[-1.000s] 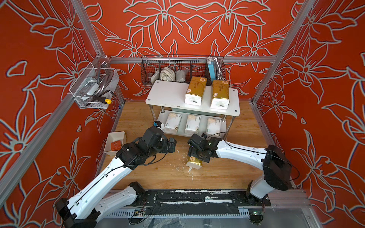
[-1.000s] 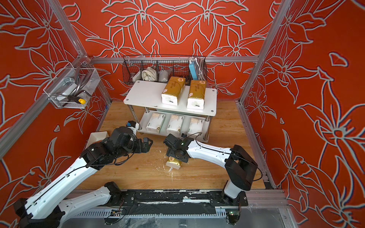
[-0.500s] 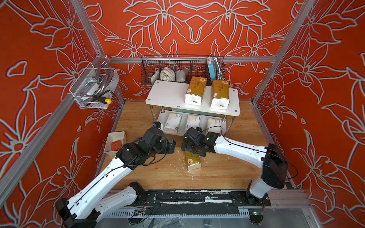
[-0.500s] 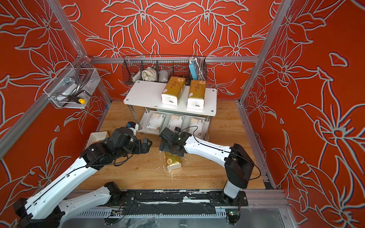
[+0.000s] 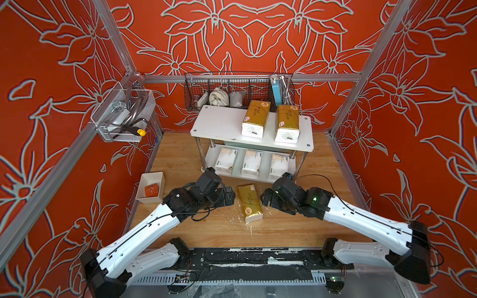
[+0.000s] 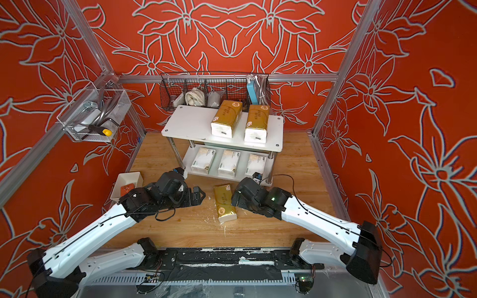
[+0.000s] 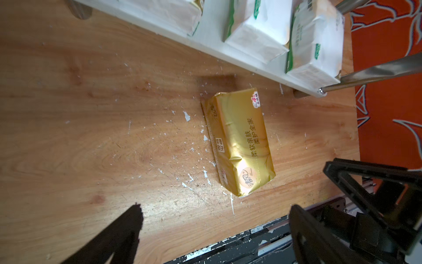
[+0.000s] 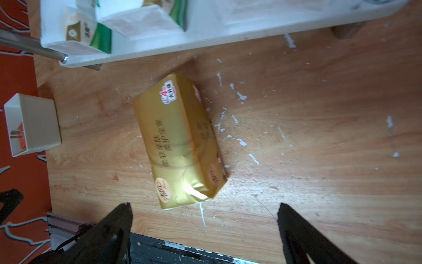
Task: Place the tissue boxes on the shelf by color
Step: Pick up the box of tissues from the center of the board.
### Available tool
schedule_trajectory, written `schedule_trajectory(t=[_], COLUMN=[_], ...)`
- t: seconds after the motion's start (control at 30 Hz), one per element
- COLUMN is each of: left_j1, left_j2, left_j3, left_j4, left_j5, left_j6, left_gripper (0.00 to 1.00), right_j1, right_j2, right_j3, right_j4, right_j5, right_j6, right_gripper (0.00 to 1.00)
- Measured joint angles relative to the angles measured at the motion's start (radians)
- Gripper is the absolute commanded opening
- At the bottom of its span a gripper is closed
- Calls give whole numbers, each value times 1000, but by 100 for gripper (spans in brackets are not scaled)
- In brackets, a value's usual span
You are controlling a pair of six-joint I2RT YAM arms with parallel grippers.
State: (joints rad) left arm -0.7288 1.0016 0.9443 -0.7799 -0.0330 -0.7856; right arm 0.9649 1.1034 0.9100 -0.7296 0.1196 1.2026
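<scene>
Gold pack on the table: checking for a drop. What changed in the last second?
The right pincer let go of the gold pack, now lying flat, and drew back to its own side, open. Left pincer came down a little; shelf and its five packs stayed.

Cropped by the frame edge in the left wrist view: 3 white packs and the shelf. Blurred in the right wrist view: print on the gold pack. Visible below the top tier in both top views: far ends of the white packs. Too small to tell: contents of the basket.
</scene>
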Motion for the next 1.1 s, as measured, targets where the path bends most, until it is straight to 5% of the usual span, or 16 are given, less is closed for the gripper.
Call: schedule_trajectory(t=[0.4, 1.1], left_j1=[-235, -326], left_j2=[254, 645], left_j3=[5, 215], left_j4=[98, 138], left_j5=[-122, -198], left_j6=[-250, -405], left_gripper=[99, 99], right_j1=[-202, -225], right_j2=[-262, -409], right_j3=[-196, -282], right_j4=[-82, -132], right_j5=[-50, -95], right_j6=[-71, -90], right_gripper=[99, 99])
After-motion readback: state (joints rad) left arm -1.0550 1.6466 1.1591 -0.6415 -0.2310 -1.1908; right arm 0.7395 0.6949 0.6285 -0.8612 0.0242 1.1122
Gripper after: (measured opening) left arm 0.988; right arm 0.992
